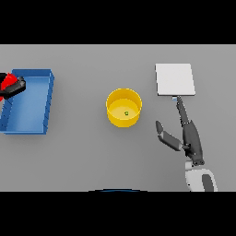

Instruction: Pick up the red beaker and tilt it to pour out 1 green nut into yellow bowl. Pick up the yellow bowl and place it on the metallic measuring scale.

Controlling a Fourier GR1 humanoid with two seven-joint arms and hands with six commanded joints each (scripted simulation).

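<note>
From where I sit, the yellow bowl point(124, 108) stands mid-bench with one small green nut point(126, 113) inside it, and I take it as my landmark on the grey bench point(92, 156). To its right and a little beyond lies the white measuring scale point(174, 79), while my right hand point(190, 136) rests right of the bowl and nearer me, its fingers point(182, 108) straight toward the scale and its thumb spread toward the bowl. Well to the bowl's left sits a blue tray point(47, 106), and at the tray's far left corner my left hand point(15, 86) is closed around the red beaker point(8, 80).
</note>
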